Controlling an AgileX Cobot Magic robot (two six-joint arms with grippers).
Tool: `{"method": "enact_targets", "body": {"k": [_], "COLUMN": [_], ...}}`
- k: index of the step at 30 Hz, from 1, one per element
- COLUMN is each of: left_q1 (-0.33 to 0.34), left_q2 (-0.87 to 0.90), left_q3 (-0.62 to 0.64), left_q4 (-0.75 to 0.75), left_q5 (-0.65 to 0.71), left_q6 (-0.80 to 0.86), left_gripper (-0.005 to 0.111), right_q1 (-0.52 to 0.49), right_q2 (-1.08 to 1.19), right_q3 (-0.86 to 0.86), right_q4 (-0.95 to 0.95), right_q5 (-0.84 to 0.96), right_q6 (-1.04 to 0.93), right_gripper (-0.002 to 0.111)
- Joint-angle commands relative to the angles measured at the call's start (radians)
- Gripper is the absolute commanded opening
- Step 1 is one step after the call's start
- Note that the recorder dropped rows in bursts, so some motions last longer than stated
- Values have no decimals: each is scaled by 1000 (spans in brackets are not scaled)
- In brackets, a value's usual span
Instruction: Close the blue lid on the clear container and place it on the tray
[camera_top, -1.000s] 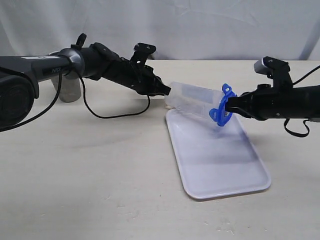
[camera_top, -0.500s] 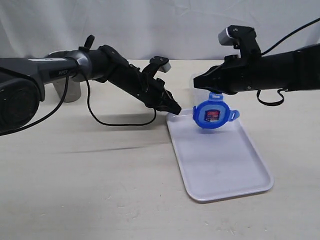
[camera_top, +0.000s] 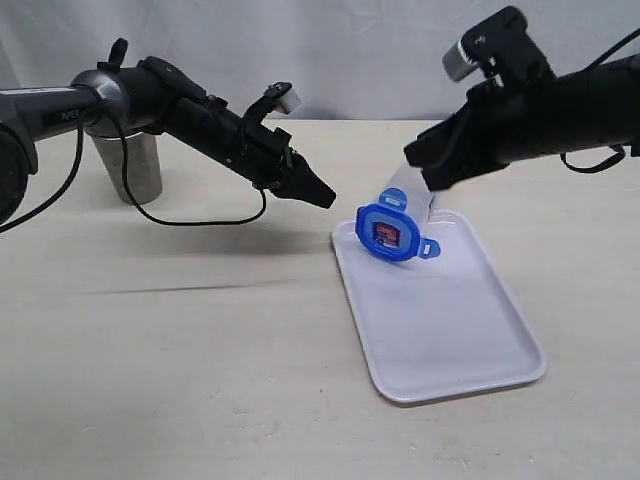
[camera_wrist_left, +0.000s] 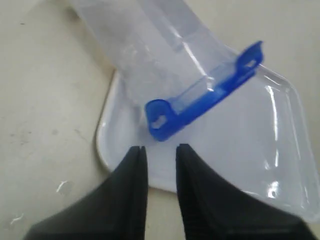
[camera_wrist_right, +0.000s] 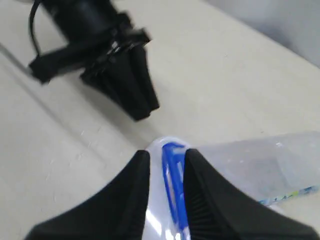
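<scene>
The clear container (camera_top: 412, 203) lies tilted over the far end of the white tray (camera_top: 450, 330), with the blue lid (camera_top: 390, 232) closed on it and facing the camera. My left gripper (camera_top: 325, 198) hangs to the left of it, apart from it, jaws slightly open and empty. My right gripper (camera_top: 425, 172) is just above the container's body, open. In the left wrist view the blue lid (camera_wrist_left: 200, 97) and clear container (camera_wrist_left: 160, 45) lie beyond my gripper (camera_wrist_left: 160, 148). In the right wrist view the blue lid (camera_wrist_right: 172, 165) shows edge-on through the gap of my gripper (camera_wrist_right: 166, 152).
A grey metal cup (camera_top: 130, 165) stands at the back left behind the left arm. A black cable (camera_top: 200, 220) droops from that arm in a loop. The near half of the tray holds nothing.
Both grippers have opened and let go of the container. It has come down onto the tray's far end. The left arm has drawn back to the left and the right gripper has risen.
</scene>
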Motion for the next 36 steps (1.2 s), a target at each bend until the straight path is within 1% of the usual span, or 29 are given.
{"method": "enact_targets", "body": {"k": [1,3,5,6,9,10,13,15,17,19,20,22,23,28,31,33,36], "left_q1": [2,2,4,4,4,4,9,11,15,19,19,21,21,21,2,-14,-27], "left_q2": [-14,-12,-12,-12,-12,-12,-12,-12,-12,-12,-12,-12,-12,-12,-12,-12,-12], "left_q3": [-7,-7,-7,-7,-7,-7,-7,-7,-7,-7,-7,-7,-7,-7,-7,-7,-7], "left_q4": [4,4,-3,-11,-11,-6,12,12,12,12,12,12,12,18,6,10,17], "left_q5": [51,51,51,51,51,51,51,51,51,51,51,51,51,51,51,51,51], "left_q6": [55,50,50,50,39,31,24,24,24,24,24,24,24,24,24,28,28], "left_gripper": [22,22,22,22,22,22,22,22,22,22,22,21,21,20,7,0,0], "right_q1": [1,3,26,43,96,106,112,115,115,115,117,127,130,145,152,164,164], "right_q2": [-4,0,15,28,79,95,142,167,181,183,183,176,171,135,127,131,154], "right_q3": [13,28,35,35,22,8,-59,-89,-102,-104,-104,-104,-102,-101,-101,-100,-100], "right_q4": [-135,-131,-127,-127,-131,-141,-146,-229,-373,-533,-586,-614,-611,-606,-606,-602,-597], "right_q5": [45,-9,-59,-122,-346,-357,-244,-239,-239,-235,-224,-192,-188,-134,-60,-48,-109], "right_q6": [10,42,66,100,213,221,238,322,458,586,606,598,588,572,549,527,544], "right_gripper": [31,38,44,46,46,46,46,42,35,24,20,6,4,4,4,4,4]}}
